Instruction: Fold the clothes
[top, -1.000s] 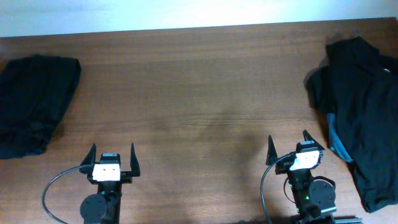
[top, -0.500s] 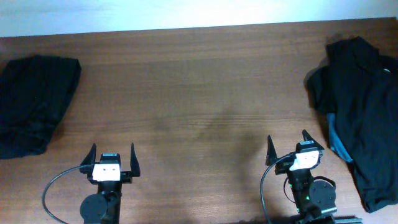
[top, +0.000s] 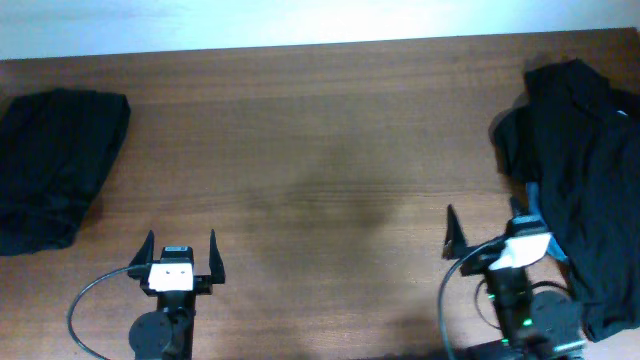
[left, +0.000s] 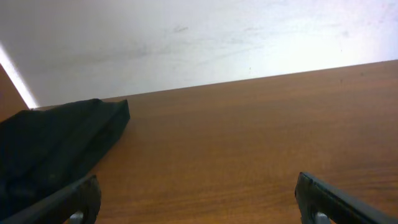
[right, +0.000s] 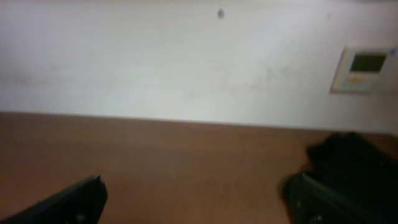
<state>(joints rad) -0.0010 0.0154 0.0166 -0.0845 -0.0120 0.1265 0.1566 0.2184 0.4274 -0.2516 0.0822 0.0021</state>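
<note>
Wood table (top: 320, 120), 2 robot arms at the near edge. The left gripper (top: 181, 240) and right gripper (top: 484, 222) both have jaws wide apart, holding nothing. A rumpled pile of black clothes (top: 580, 150), w/ some blue denim (top: 538, 228) peeking out, lies at the table's right edge, just beside the right gripper, to its right & ahead. A neater black bundle (top: 55, 165) sits far left, well apart from the left gripper. Best next move, IMO: the right arm pinches only 1 top layer near an edge, then drags it to the bare centre.
</note>
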